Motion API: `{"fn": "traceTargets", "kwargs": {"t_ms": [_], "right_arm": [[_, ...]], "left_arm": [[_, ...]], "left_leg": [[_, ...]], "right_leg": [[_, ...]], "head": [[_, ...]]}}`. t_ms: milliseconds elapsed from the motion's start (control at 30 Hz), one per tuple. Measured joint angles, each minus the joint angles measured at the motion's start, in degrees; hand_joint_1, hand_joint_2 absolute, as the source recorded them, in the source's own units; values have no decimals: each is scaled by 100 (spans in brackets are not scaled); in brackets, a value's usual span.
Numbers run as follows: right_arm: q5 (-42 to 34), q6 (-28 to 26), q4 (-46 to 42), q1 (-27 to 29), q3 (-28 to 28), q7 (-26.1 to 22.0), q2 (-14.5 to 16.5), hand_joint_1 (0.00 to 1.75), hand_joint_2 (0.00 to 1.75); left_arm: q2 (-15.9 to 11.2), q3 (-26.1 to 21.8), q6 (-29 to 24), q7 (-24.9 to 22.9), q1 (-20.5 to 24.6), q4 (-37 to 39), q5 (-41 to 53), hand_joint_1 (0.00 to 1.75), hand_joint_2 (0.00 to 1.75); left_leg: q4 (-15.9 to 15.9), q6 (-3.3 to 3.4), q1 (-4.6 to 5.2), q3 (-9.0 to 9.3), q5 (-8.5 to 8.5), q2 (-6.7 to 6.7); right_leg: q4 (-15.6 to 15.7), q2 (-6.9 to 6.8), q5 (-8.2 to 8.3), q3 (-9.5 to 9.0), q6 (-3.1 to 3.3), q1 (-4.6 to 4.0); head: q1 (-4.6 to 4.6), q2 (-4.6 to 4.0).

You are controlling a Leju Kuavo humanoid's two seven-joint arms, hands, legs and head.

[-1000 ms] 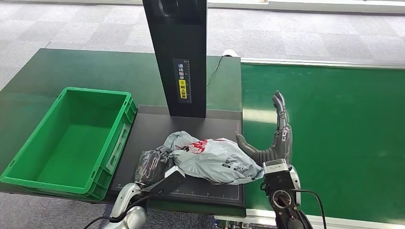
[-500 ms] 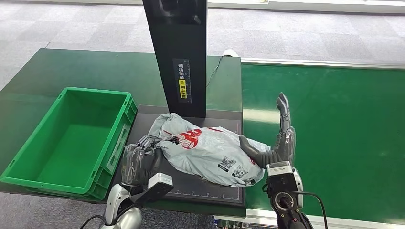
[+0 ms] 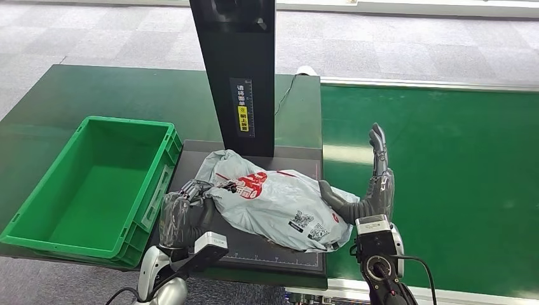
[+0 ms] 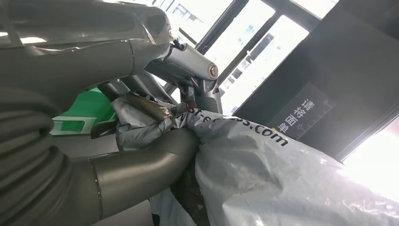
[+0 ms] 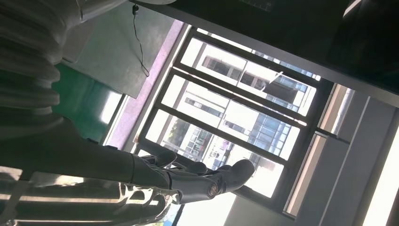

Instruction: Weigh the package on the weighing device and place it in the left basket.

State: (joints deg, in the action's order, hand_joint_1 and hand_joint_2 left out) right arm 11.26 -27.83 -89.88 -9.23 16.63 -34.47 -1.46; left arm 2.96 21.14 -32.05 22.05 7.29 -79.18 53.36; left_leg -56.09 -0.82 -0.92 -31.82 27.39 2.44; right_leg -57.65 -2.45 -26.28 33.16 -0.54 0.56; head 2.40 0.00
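Both hands (image 3: 185,213) (image 3: 372,190) flanking package (image 3: 273,202) on scale (image 3: 254,251).

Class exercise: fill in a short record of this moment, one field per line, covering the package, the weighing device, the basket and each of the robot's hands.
package: grey plastic mailer with red print, lying on the platform
weighing device: black platform with a black upright column behind
basket: green crate, nothing in it, left of the platform
left hand: left hand grips the mailer's left end
right hand: right hand at the mailer's right end, fingers upright, thumb against it
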Motion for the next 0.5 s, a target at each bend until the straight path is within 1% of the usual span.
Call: {"fn": "traceTargets", "kwargs": {"t_ms": [100,167,233,267,300,400,500], "right_arm": [[-33,7,0,0,0,-19,-4,0,175],[-77,31,0,-1,0,-47,-16,0,175],[-131,58,0,-3,0,-73,-37,0,175],[-151,66,0,-5,0,-81,-49,0,175],[-165,68,0,-5,0,-85,-62,0,175],[-175,41,-11,15,-2,-90,-106,0,175],[-166,-11,-63,86,-5,-107,-150,0,175]], "left_arm": [[-10,6,-373,305,-25,-95,-48,175,175],[-9,-16,-558,763,-93,-295,-133,175,175],[43,-116,-586,1351,-227,-631,-215,175,175],[94,-207,-586,1568,-299,-833,-231,175,175],[153,-321,-587,1687,-360,-1013,-241,175,175],[323,-853,-587,1716,-447,-1293,-510,175,175],[364,-1617,-587,1557,-383,-1264,-1341,175,175]], "left_leg": [[0,0,0,0,0,0],[0,0,0,0,0,0],[0,0,0,-1,0,1],[0,0,0,-1,1,1],[0,0,0,-1,1,1],[1,-1,0,-1,2,0],[1,-2,-2,3,0,2]], "right_leg": [[0,0,0,0,0,0],[0,0,0,-1,0,0],[0,1,0,0,0,0],[0,1,0,0,0,0],[0,0,-1,0,0,0],[0,0,-1,0,0,0],[0,1,-1,0,1,-1]], "head": [[0,0],[0,0],[-1,0],[-1,0],[-2,0],[-1,0],[-1,0]]}}
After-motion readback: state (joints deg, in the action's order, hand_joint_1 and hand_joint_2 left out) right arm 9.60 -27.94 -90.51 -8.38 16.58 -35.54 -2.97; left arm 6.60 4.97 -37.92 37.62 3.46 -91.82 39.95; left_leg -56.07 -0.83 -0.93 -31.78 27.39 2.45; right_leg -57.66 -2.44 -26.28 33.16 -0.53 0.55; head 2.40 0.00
